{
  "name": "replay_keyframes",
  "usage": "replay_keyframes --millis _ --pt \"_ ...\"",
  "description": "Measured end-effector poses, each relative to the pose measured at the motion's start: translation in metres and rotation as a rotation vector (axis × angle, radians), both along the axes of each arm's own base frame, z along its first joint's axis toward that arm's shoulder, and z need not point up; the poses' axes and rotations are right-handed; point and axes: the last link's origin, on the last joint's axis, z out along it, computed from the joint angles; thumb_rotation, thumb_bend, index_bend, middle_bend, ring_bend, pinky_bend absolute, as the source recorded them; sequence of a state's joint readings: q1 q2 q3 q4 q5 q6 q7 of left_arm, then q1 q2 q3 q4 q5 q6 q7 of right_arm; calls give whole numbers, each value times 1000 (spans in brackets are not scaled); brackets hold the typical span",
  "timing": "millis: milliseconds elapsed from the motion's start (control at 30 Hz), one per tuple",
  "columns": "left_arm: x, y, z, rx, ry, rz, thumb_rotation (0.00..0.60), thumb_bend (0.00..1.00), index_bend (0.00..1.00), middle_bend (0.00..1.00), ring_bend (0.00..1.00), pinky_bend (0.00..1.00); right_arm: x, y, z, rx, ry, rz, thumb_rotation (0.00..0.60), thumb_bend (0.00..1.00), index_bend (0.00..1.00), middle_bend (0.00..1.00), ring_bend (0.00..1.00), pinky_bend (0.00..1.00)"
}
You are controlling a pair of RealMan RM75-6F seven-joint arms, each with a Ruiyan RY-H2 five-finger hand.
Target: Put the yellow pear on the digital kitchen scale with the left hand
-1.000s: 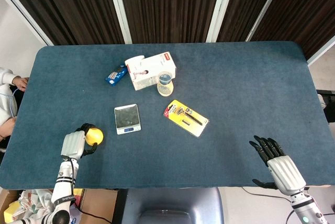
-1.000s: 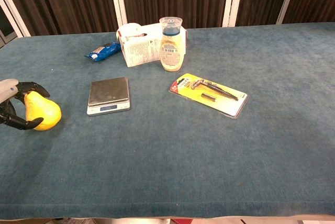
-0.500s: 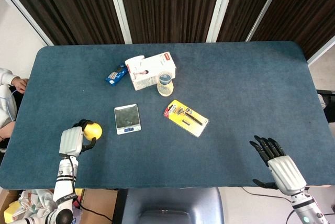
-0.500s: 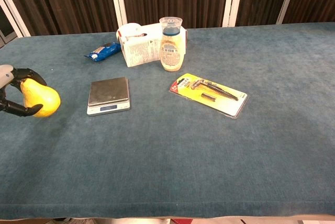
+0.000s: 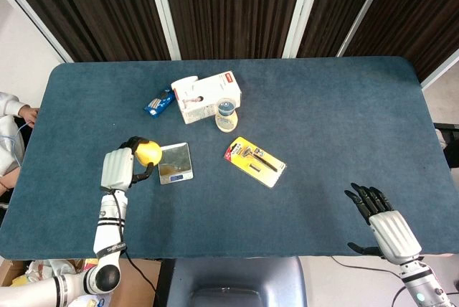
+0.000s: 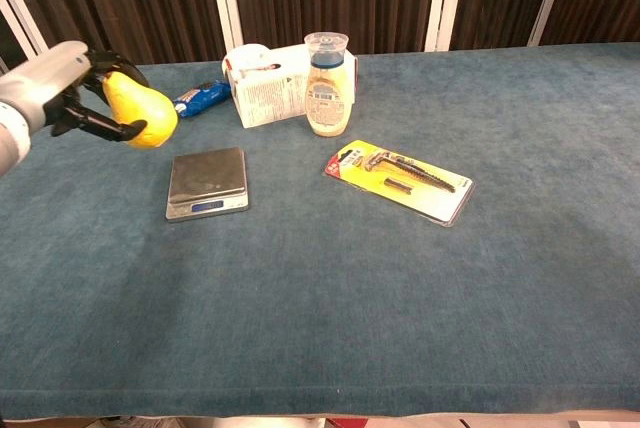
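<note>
My left hand (image 5: 120, 168) (image 6: 62, 86) grips the yellow pear (image 5: 149, 153) (image 6: 141, 113) and holds it in the air, raised well above the table just left of the digital kitchen scale (image 5: 175, 163) (image 6: 207, 182). The scale's steel platform is bare. At the near right edge of the table my right hand (image 5: 384, 219) hovers with its fingers spread, holding nothing; the chest view does not show it.
A white carton (image 5: 206, 96) (image 6: 270, 87) and a small jar (image 5: 226, 115) (image 6: 328, 82) stand behind the scale. A blue packet (image 5: 158, 102) (image 6: 197, 98) lies to their left. A yellow tool blister pack (image 5: 255, 161) (image 6: 398, 179) lies right of the scale. A person's hand (image 5: 27, 113) shows at the far left edge.
My left hand has lifted the pear off the table and carried it up and to the right, toward the scale. The right hand has barely moved.
</note>
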State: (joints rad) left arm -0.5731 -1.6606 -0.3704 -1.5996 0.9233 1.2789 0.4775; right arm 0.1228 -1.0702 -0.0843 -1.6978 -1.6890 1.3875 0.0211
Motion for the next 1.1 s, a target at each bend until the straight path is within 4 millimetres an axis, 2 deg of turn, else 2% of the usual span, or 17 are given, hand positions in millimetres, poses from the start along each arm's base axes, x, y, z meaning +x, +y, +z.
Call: replay_keyframes --millis 333,700,1033,1100 --pt "12 18 -40 -56 90 32 600 408 591 697 832 888 -3 0 8 -12 -22 -9 600 161 0 0 0 0" --pt "9 25 -58 -67 109 76 600 395 527 650 826 868 -5 2 14 -23 -34 -9 600 161 0 0 0 0" --pt "14 23 -65 -83 114 57 600 379 387 527 649 705 -4 1 13 -15 -31 -4 600 161 0 0 0 0" --pt "15 23 -65 -83 102 54 600 372 380 523 643 700 -4 1 13 -14 -30 -5 600 162 0 0 0 0"
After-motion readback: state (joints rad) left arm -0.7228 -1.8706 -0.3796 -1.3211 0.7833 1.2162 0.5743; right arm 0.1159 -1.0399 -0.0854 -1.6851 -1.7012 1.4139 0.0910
